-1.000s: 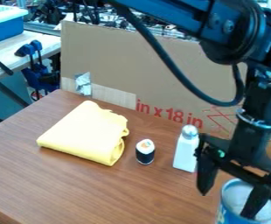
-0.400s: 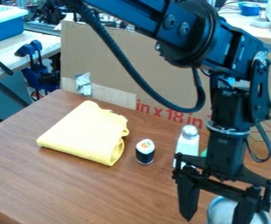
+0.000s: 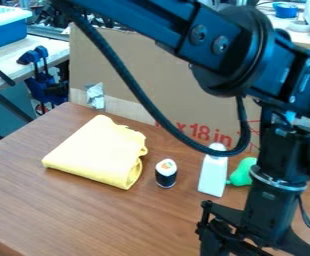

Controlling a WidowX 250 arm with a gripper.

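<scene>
The gripper [image 3: 250, 235] hangs low at the bottom right of the camera view, its lower end cut off by the bottom edge. Just behind it, a white bottle with a rounded metallic top [image 3: 213, 175] stands upright on the table. A green rounded object [image 3: 242, 172] lies right beside the bottle, partly behind the arm. To the left of the bottle is a small sushi-like piece [image 3: 166, 173] with a dark wrap and white top. Farther left lies a folded yellow cloth [image 3: 97, 152].
The brown wooden table [image 3: 104, 215] carries these things. A cardboard panel [image 3: 137, 70] stands along its back edge, with a silver tape patch [image 3: 95, 96]. At the upper left are a blue bin [image 3: 4, 32] and dark blue clamps [image 3: 41, 75] on another bench.
My gripper has moved level and somewhat left, toward the bottom edge. The green object behind the arm has come into view. The bottle, sushi piece and cloth have kept their places.
</scene>
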